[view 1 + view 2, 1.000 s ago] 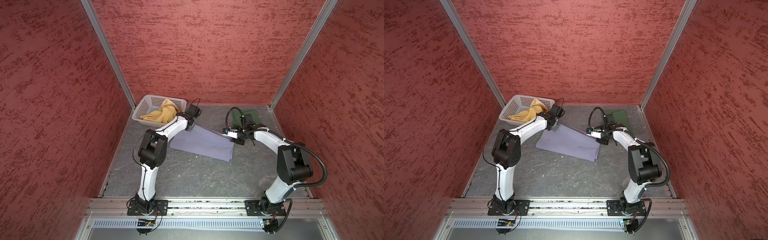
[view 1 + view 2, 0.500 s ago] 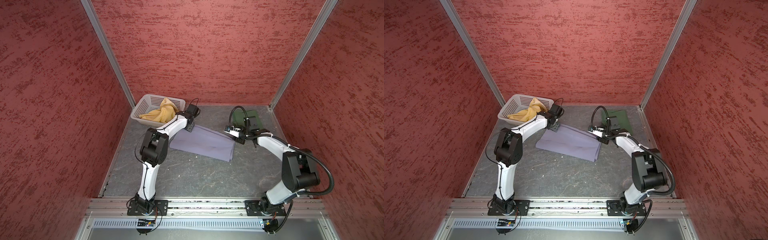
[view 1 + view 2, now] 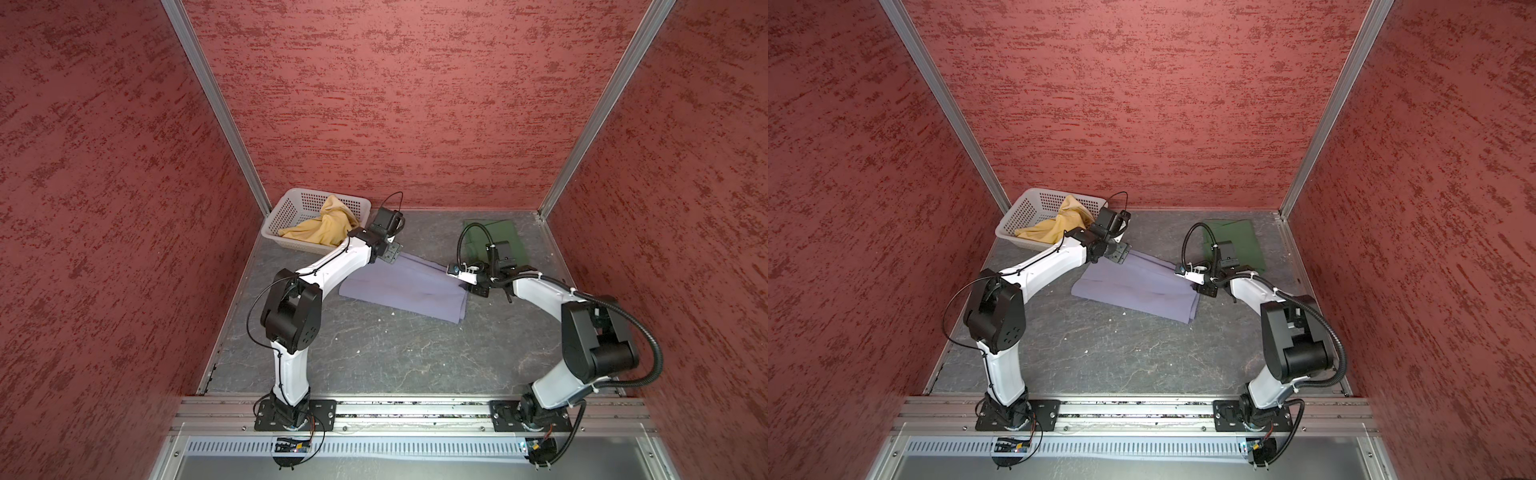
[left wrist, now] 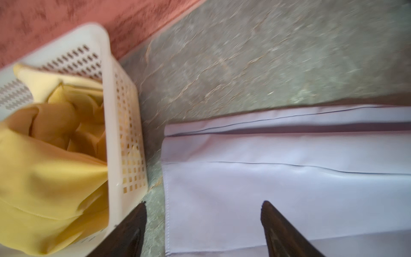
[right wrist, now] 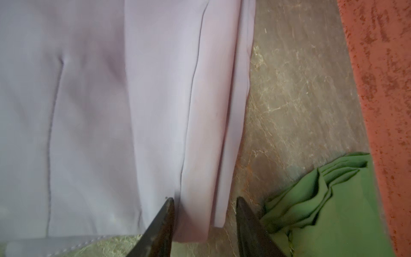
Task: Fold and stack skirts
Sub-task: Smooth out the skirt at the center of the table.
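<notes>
Folded lavender skirt point(image 3: 401, 286) lies mid-frame on the bench point(image 3: 374, 353), long axis left-to-right, one end under each tool. Left tool point(image 4: 204, 202) hangs spread over the left end; right tool point(image 5: 205, 198), also spread, straddles the right end's fold.

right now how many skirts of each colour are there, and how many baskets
lavender skirt: 1
dark green skirt: 1
mustard yellow skirt: 1
white basket: 1
total: 4
</notes>
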Robot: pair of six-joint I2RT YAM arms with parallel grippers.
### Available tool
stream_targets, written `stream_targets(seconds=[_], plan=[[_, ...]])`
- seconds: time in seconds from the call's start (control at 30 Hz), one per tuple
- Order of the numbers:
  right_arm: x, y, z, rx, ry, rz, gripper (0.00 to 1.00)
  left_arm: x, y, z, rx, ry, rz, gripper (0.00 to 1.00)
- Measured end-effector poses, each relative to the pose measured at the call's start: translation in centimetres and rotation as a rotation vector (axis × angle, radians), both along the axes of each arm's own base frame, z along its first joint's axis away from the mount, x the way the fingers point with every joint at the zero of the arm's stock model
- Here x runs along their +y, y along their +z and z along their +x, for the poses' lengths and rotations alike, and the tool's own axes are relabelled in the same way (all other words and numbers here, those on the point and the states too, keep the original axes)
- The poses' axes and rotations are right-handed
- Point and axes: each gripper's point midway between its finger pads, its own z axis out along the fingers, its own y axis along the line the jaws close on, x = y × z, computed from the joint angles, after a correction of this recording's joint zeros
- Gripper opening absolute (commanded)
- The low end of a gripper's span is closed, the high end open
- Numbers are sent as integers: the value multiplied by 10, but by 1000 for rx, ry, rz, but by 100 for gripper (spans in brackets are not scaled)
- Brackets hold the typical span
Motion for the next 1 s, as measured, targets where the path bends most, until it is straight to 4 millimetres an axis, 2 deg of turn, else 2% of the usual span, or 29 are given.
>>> stream_targets(seconds=[0.2,0.43,0.47,0.5,0.53,0.63,0.73,0.8,0.87,1.0], plan=[[-6,-22,13,51,-82,-12,48,-33,-15,-40,-23,-143,37,84],[-3,-13,28,65,-160,41,55,-57,-38,-84,-65,-327,106,89],[-2,-11,30,64,-171,52,58,-61,-39,-91,-82,-358,112,89],[-2,-9,30,64,-181,61,95,-65,-39,-97,-98,-389,117,90],[-2,-7,31,62,-188,70,99,-69,-37,-102,-118,-417,119,90],[-1,15,33,12,-217,110,99,-80,-28,-116,-188,-499,120,91],[-5,55,38,-76,-296,180,99,-94,-19,-127,-273,-577,124,93],[-12,84,47,-131,-399,236,99,-101,-17,-132,-306,-618,131,93],[-27,110,61,-157,-576,299,99,-108,-16,-136,-324,-651,138,94],[-56,149,81,-171,-894,396,99,-121,-14,-141,-361,-725,153,94]])
